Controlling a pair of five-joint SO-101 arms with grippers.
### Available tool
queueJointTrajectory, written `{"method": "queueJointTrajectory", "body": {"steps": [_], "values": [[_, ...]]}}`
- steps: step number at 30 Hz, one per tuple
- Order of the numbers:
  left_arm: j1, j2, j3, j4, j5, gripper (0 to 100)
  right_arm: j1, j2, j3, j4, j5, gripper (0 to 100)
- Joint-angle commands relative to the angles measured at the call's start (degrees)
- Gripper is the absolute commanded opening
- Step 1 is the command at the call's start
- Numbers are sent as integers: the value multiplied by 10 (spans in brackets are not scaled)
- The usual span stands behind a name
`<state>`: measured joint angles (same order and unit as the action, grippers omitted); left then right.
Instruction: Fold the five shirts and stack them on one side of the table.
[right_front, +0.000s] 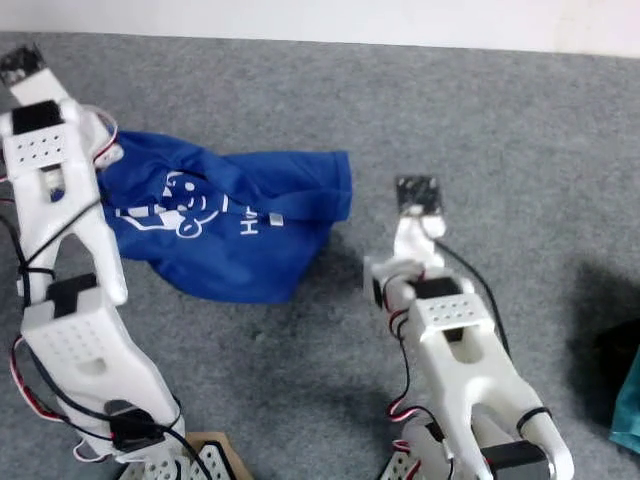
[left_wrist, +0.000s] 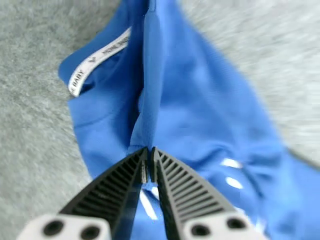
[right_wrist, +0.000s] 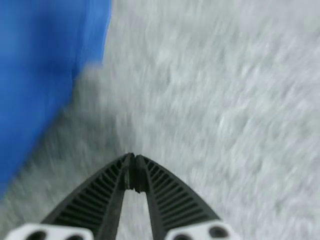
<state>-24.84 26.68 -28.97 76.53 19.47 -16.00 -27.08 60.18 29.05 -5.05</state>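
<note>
A blue shirt (right_front: 235, 225) with a white print lies crumpled on the grey carpet at the left of the high view. My left gripper (left_wrist: 149, 167) is shut on a raised fold of this blue shirt (left_wrist: 200, 100), and the white neck label (left_wrist: 95, 62) lies just beyond the fingertips. The left arm (right_front: 60, 230) stands over the shirt's left edge. My right gripper (right_wrist: 134, 172) is shut with nothing in it, above bare carpet. The shirt's edge (right_wrist: 45, 75) lies off to one side of it. The right arm (right_front: 450, 330) stands right of the shirt.
A teal cloth (right_front: 628, 400) and something dark (right_front: 612, 345) lie at the right edge of the high view. A brown board (right_front: 218, 455) sits by the left arm's base. Grey carpet (right_front: 470, 120) covers the table.
</note>
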Motion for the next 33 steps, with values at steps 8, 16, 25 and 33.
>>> {"method": "queueJointTrajectory", "body": {"steps": [8,16,25,33], "values": [[-10,-124,-48,26,62,6,-11,159,-224,-10,-17,87],[-74,-145,-52,22,145,6,-12,357,-407,-6,-12,150],[-81,-141,-49,22,146,6,-70,381,-420,-10,52,194],[-79,-140,-29,16,146,6,-106,425,-431,-17,55,194]]}}
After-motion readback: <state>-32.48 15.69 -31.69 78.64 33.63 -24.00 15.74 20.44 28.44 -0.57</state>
